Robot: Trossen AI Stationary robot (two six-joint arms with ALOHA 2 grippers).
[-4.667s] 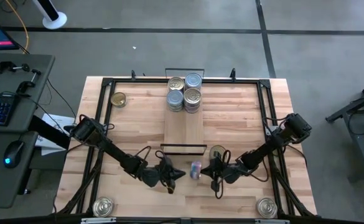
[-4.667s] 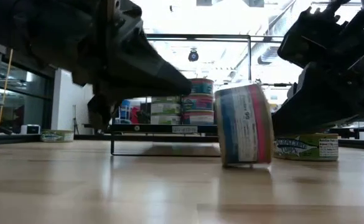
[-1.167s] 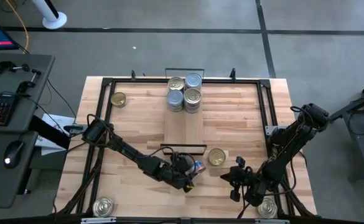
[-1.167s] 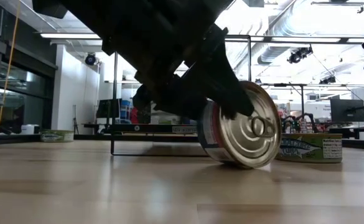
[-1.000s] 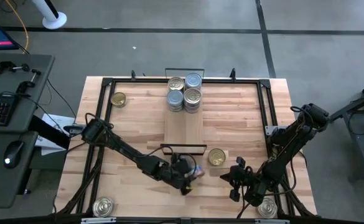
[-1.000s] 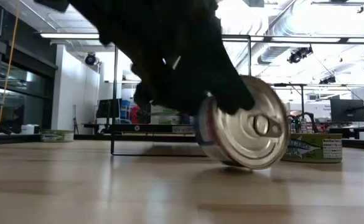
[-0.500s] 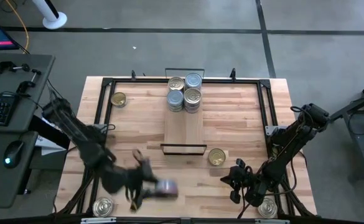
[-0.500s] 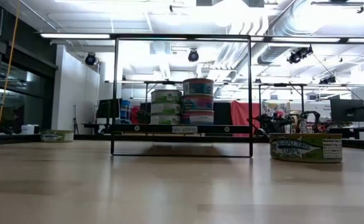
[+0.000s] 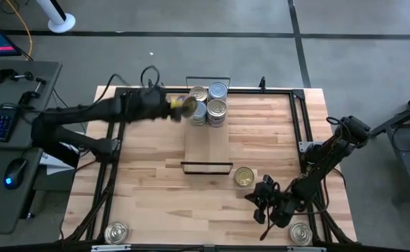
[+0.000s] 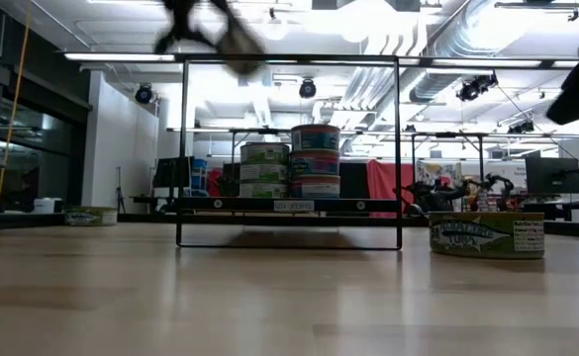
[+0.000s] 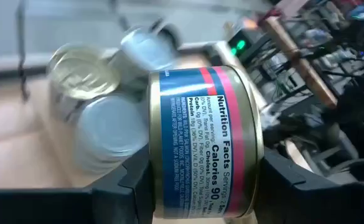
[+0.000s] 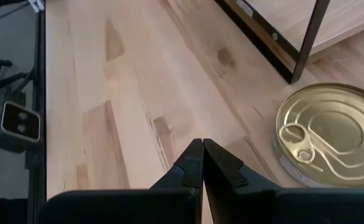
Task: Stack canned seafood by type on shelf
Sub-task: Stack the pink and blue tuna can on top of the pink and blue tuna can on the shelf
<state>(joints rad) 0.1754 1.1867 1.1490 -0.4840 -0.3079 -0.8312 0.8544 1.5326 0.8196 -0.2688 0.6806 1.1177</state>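
My left gripper (image 9: 179, 106) hangs high over the shelf's (image 9: 207, 143) far left part, shut on a seafood tin (image 11: 203, 140) with a blue and pink label. Right beside it, stacks of gold-topped (image 9: 198, 93) and silver-topped tins (image 9: 218, 89) stand on the shelf's far end. In the low view the gripper (image 10: 215, 30) is above the shelf's wire frame (image 10: 289, 59). A gold-topped tin (image 9: 244, 176) lies flat on the table by the shelf's near right corner. My right gripper (image 9: 261, 203) is shut just off that tin, toward the near edge. My left gripper pinches the tin by its two flat ends, one finger (image 11: 129, 186) on each. The label wall (image 11: 206, 93) faces the wrist camera, so the tin lies on its side in the hold. It is lifted clear of the table and shelf.
Single tins lie flat at the table's near left corner (image 9: 115, 232), near right corner (image 9: 300, 233) and far left (image 10: 91, 215). A black frame (image 9: 299, 119) runs around the tabletop. The shelf's near half is bare wood.
My left gripper has lifted the tin clear of the table by the shelf's near end. It swung first toward the near left, then up and to the far edge, beside the stacks. The hold has stayed shut since the gripper closed on the tin. My right arm has moved a little.
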